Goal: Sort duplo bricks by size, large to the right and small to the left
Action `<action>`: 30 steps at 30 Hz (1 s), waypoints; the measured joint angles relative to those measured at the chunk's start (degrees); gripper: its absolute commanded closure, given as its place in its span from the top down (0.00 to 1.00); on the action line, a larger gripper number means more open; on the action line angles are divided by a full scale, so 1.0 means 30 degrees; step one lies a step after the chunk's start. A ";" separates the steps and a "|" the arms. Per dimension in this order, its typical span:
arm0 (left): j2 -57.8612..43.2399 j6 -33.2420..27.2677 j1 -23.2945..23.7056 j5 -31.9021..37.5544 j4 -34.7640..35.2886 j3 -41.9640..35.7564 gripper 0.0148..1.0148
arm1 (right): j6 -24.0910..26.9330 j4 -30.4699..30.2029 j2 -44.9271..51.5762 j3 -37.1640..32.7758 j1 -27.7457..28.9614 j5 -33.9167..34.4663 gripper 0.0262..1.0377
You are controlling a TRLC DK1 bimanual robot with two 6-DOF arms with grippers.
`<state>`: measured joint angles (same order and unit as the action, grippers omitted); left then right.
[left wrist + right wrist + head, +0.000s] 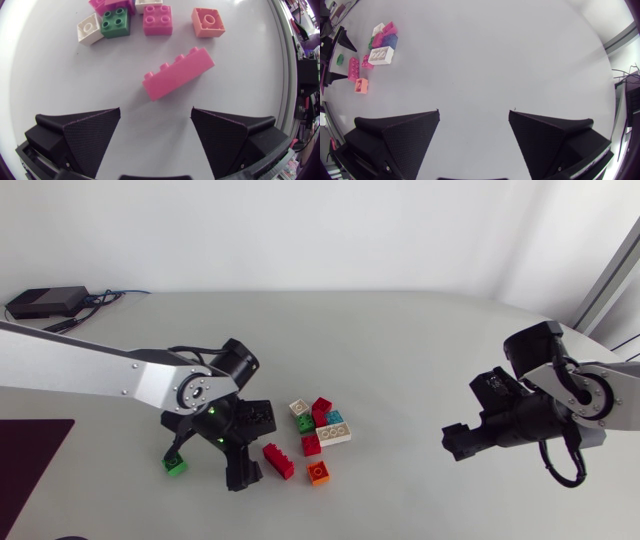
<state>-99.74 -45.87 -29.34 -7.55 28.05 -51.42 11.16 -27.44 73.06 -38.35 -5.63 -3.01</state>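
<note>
A red long brick (278,460) lies just ahead of my left gripper (258,445), whose open fingers hold nothing; in the left wrist view this long brick (177,72) lies apart from the gripper (156,130). Beyond it are an orange small brick (318,472) and a cluster: white small brick (298,408), green brick (304,422), red bricks (322,412), blue brick (335,418), white long brick (333,434). One green small brick (175,465) sits alone to the left of the left arm. My right gripper (472,415) hangs open and empty far to the right, the cluster (380,45) well to the left of it.
A dark mat (30,455) lies at the front left corner. A black box with cables (45,302) sits at the back left. Bare tabletop (400,360) stretches between the cluster and the right arm.
</note>
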 measured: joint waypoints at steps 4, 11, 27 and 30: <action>-0.1180 0.0801 -0.0882 -0.0146 -0.0240 -0.1217 0.97 | 0.0007 0.0000 -0.0051 0.0036 0.0197 -0.0015 0.96; -0.2929 0.2127 -0.2754 -0.0146 -0.0619 -0.3490 0.92 | 0.0182 0.0007 -0.0051 0.0197 0.1078 -0.0408 0.96; -0.3373 0.2681 -0.2506 -0.0270 0.0299 -0.4313 0.96 | 0.0736 0.0204 -0.0051 0.0357 0.2047 -0.0882 0.96; -0.2849 0.2790 -0.2040 -0.0182 0.0350 -0.4058 0.96 | 0.0743 0.0204 -0.0058 0.0379 0.2040 -0.0940 0.96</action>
<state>-108.29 -37.50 -35.46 -8.10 29.10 -63.59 13.39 -26.83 72.88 -37.21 0.49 -5.82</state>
